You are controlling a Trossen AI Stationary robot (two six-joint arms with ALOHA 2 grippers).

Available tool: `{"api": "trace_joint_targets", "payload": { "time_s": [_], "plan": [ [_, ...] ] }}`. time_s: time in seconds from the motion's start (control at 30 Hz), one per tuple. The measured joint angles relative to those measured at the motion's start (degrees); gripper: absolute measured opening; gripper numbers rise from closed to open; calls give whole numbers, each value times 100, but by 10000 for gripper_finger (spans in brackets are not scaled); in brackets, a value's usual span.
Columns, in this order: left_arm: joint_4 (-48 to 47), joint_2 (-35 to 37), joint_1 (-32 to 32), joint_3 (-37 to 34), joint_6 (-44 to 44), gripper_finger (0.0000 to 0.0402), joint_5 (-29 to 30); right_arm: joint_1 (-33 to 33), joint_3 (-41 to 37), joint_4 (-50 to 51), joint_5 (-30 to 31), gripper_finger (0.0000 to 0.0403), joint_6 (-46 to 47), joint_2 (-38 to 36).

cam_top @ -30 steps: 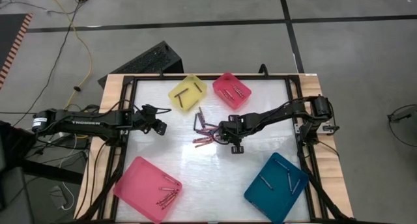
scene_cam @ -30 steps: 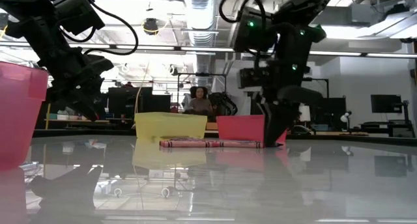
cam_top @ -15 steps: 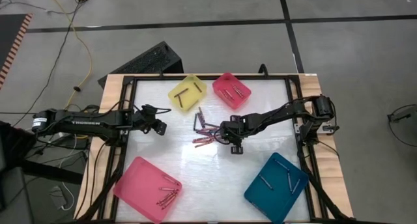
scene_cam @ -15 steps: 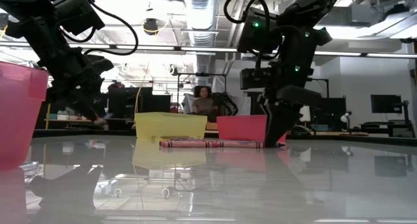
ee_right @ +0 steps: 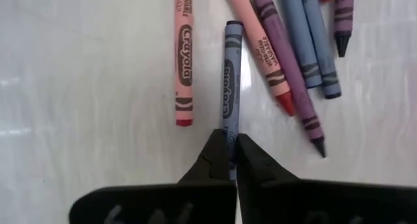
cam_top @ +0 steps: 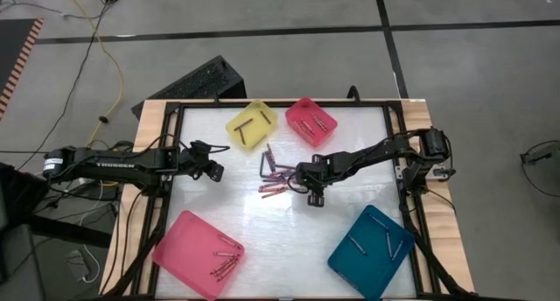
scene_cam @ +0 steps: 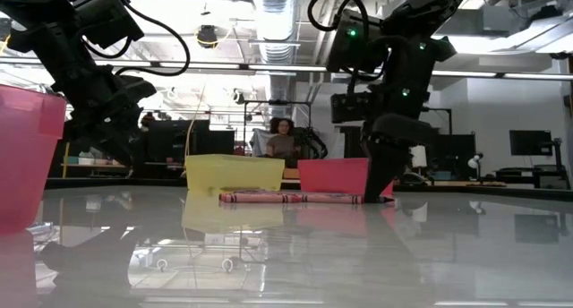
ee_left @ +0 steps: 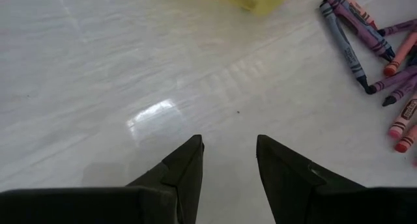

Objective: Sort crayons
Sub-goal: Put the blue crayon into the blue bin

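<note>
Right wrist view: the right gripper [ee_right: 229,146] is seen clamped on one end of a blue-grey paper-wrapped crayon [ee_right: 230,87], which lies on the glossy white counter [ee_right: 85,87] beside a pink crayon [ee_right: 183,68] and the loose pile of purple and blue crayons [ee_right: 293,55]. The left gripper [ee_left: 229,152] is held partly parted above bare counter, empty, near the pile.
</note>
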State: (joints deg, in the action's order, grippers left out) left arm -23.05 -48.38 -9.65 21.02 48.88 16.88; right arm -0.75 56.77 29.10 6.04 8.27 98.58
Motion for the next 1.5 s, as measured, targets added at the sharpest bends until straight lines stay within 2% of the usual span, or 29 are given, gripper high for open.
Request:
{"api": "trace_joint_targets", "payload": {
  "time_s": [0.23,0.5,0.63,0.8,0.97,1.17,1.33,1.5],
  "plan": [
    [0,0,0,0,-5,133,0,-86,-40,127,-58,3,447,-348],
    [1,1,0,0,-105,133,2,-377,-27,284,-28,2,1108,-1259],
    [0,0,0,0,-107,133,2,-738,-26,546,-62,2,1793,-1845],
    [0,0,0,0,-125,133,38,-1496,-17,712,-267,2,2885,-2456],
    [1,0,0,0,-127,133,45,-2454,-15,737,-337,3,3996,-2720],
    [-2,1,0,0,-121,133,9,-3674,-15,804,-591,5,5731,-2695],
    [-2,2,0,0,-124,133,14,-4594,-13,1334,-629,6,7371,-2535],
    [-1,2,0,0,-125,133,37,-5139,-11,1968,-636,6,8803,-2246]
  ]
}}
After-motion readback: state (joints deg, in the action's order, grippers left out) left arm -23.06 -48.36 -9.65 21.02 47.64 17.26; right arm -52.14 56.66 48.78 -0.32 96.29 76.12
